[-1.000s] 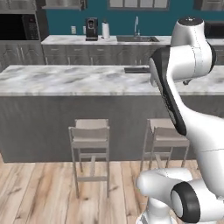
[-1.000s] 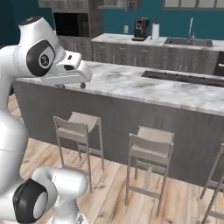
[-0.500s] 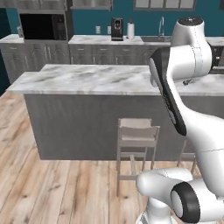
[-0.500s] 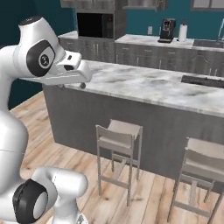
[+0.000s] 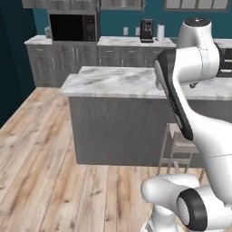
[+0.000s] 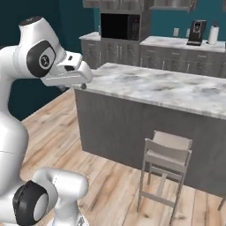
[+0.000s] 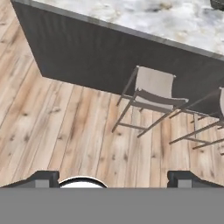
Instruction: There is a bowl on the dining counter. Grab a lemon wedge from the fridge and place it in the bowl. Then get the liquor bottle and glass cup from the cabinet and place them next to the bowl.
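The dining counter [image 5: 122, 82], a white-and-grey marble slab on a dark grey base, runs across the middle, and its left end is in sight. My arm is folded high in front of it. The gripper [image 6: 80, 84] hangs beside the counter's near left corner [image 6: 95, 79] and points down. In the hand view the gripper [image 7: 113, 178] is open, its two dark fingertips [image 7: 41, 177] far apart with nothing between them, above the wooden floor. The bowl, lemon wedge, fridge, liquor bottle and glass cup are out of view.
A pale stool [image 6: 167, 154] stands against the counter's dark base [image 7: 109, 57]. Wooden floor [image 5: 50, 158] stretches to the left. At the back, a black microwave is built into a tall cabinet, and a worktop carries a coffee machine [image 5: 146, 31] and a paper towel roll [image 5: 159, 32].
The whole scene has slid to the right in both base views, so the base has moved left along the counter. The arm's pose and the open gripper look the same.
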You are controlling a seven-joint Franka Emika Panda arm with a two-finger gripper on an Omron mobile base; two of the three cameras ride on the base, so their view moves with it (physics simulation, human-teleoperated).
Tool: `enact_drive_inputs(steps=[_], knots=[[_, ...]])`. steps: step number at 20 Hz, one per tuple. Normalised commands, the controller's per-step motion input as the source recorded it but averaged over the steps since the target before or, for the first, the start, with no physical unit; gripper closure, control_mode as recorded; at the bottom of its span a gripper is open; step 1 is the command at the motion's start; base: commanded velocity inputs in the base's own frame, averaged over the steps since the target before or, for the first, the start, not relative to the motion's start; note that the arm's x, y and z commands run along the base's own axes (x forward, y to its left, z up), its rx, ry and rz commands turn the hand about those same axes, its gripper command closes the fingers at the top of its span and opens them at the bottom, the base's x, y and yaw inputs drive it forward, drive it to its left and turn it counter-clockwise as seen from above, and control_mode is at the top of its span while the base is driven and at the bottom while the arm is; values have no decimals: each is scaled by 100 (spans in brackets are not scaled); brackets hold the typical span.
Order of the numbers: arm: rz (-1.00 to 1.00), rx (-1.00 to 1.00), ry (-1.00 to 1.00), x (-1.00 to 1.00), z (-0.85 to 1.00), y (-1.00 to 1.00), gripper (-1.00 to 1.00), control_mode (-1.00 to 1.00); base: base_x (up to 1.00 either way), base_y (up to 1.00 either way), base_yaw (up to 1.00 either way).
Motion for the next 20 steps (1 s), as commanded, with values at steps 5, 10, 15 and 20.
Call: enact_drive_inputs(steps=[5, 10, 15, 20], knots=[[0, 0, 0, 0, 0, 0, -100, 100, 6, 100, 8], [0, 0, 0, 0, 0, 0, -100, 100, 18, 100, 5], [0, 0, 0, 0, 0, 0, -100, 100, 29, 100, 2], [0, 0, 0, 0, 0, 0, -100, 100, 58, 100, 0]])
